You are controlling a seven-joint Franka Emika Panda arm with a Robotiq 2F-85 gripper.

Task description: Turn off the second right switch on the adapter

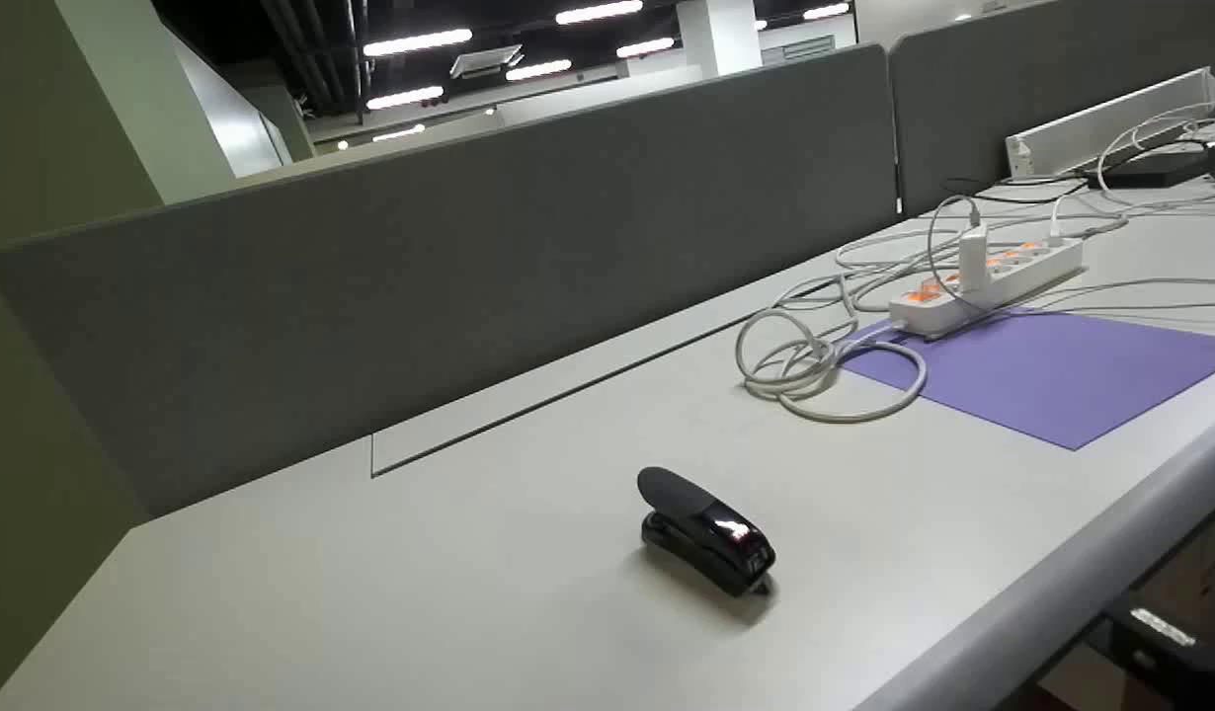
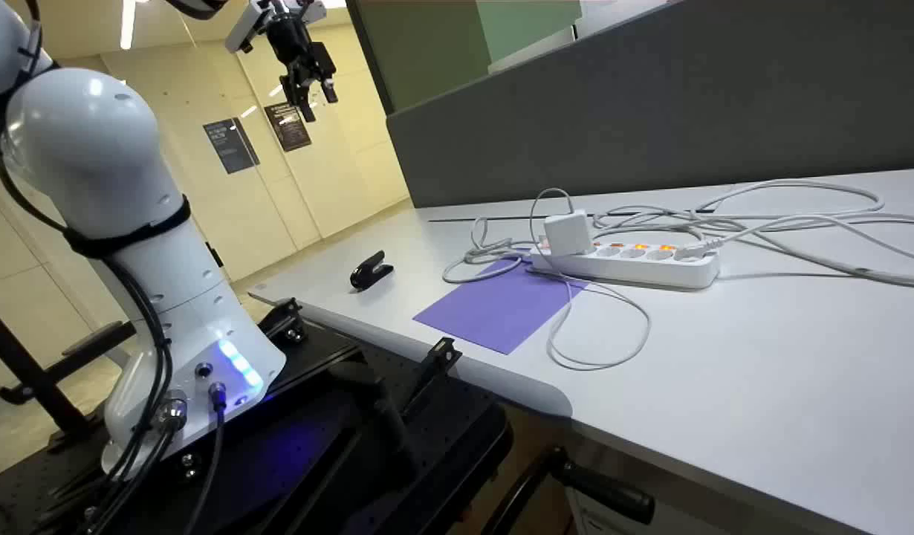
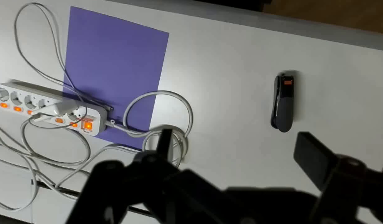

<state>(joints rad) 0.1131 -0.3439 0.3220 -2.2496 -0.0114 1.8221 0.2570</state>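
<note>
The adapter is a long white power strip, seen in both exterior views (image 1: 1037, 279) (image 2: 643, 270) and at the left of the wrist view (image 3: 96, 115). A row of small orange-lit switches runs along one edge. A larger lit switch (image 3: 88, 125) sits at its cable end, with a small lit switch (image 3: 73, 124) beside it. A white plug (image 3: 59, 108) hides part of the row, and a thin cable crosses near the end switches. My gripper (image 2: 319, 105) is high above the table. In the wrist view the gripper (image 3: 236, 152) is open and empty, away from the adapter.
A purple sheet (image 3: 113, 62) lies partly under the adapter. Looped pale cables (image 3: 176, 137) spread around it. A black stapler-like gadget (image 3: 285, 104) lies on the white table. A grey partition (image 1: 568, 227) stands along the table's back. A white charger (image 2: 568, 232) stands up from the adapter.
</note>
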